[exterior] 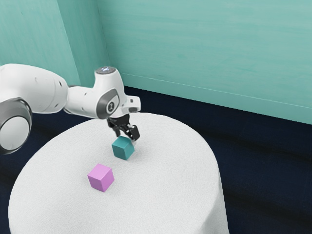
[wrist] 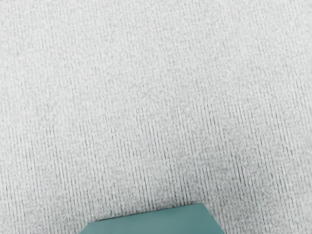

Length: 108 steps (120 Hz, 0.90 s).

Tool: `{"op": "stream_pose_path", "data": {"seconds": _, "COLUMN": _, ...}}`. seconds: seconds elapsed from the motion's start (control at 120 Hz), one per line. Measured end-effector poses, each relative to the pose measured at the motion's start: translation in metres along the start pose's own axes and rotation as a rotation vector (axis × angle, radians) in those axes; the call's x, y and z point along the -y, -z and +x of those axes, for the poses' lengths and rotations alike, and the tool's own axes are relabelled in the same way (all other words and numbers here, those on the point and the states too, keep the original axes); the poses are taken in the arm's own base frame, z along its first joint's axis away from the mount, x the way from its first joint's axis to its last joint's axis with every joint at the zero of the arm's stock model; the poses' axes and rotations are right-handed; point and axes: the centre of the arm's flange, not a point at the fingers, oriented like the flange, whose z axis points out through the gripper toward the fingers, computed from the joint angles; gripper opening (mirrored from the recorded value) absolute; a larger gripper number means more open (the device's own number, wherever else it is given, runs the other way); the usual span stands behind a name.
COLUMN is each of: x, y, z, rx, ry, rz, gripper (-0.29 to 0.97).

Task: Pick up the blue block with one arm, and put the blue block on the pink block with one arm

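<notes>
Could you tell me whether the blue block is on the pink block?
Off it: the blue block is apart from the pink block, beneath the gripper.

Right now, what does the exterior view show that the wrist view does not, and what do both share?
Exterior view: the arm, its gripper at the top of the blue block, the pink block standing apart, nearer the camera, and the teal walls. Wrist view: the fine ribbed weave of the table's cloth, seen close. Both: the blue block and the white table.
</notes>
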Motion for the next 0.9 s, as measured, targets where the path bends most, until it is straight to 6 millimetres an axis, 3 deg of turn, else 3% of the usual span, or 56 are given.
{"op": "stream_pose_path", "data": {"seconds": 0.167, "x": -0.002, "y": -0.006, "z": 0.000, "rx": -0.014, "ry": 0.021, "rz": -0.024, "gripper": 0.66}}
{"op": "stream_pose_path", "data": {"seconds": 0.433, "x": 0.000, "y": -0.023, "z": -0.024, "rx": 0.013, "ry": 0.050, "rz": -0.047, "gripper": 0.66}}
{"op": "stream_pose_path", "data": {"seconds": 0.642, "x": 0.009, "y": -0.033, "z": -0.026, "rx": 0.006, "ry": 0.074, "rz": -0.048, "gripper": 0.65}}
{"op": "stream_pose_path", "data": {"seconds": 0.9, "x": 0.008, "y": -0.031, "z": -0.022, "rx": -0.008, "ry": 0.072, "rz": -0.044, "gripper": 0.43}}
